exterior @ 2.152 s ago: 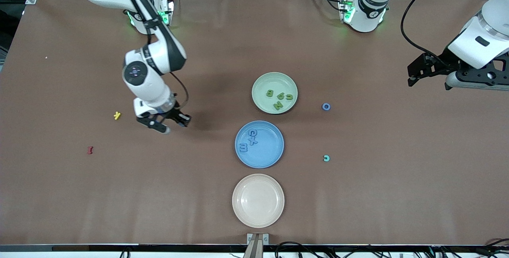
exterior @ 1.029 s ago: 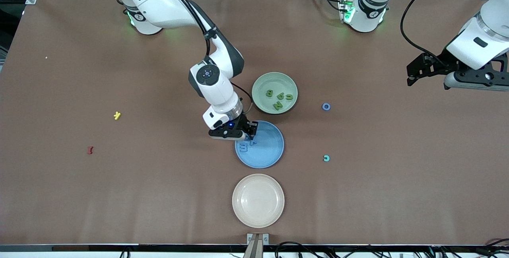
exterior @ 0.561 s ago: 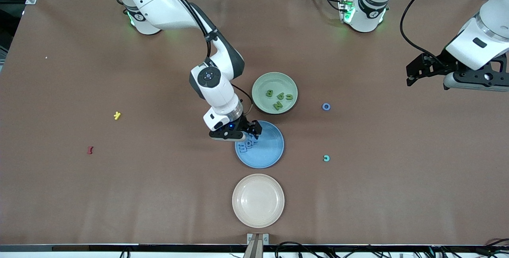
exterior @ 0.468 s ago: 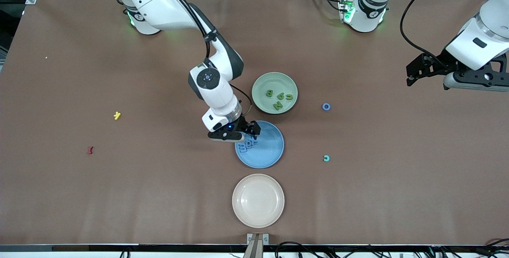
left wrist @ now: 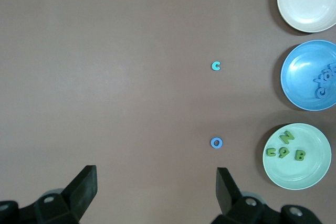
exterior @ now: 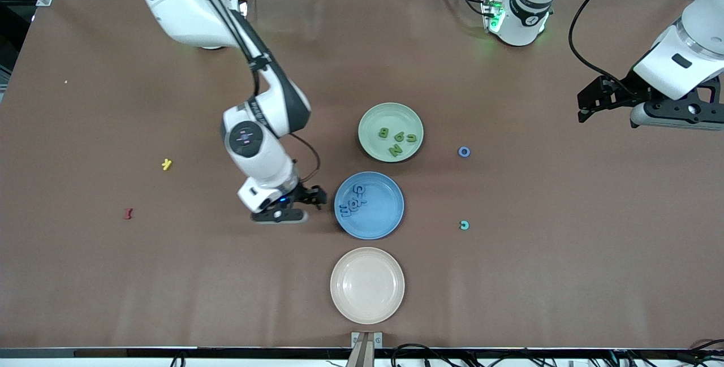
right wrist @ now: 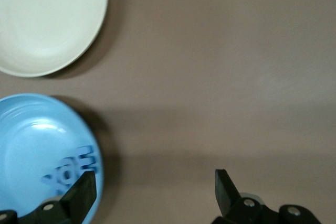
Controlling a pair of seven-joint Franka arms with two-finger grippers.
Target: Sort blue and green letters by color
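Three plates [exterior: 369, 285], four green letters [exterior: 397, 141], six blue letters [exterior: 353, 204], one yellow [exterior: 166, 164], one red [exterior: 128, 214].

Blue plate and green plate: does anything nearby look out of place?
Yes. A blue ring-shaped letter and a teal C-shaped letter lie loose on the table toward the left arm's end, outside the blue plate and green plate. Nothing looks spilled or damaged.

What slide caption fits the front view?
Right tool open beside blue plate of blue letters; left tool waits open.
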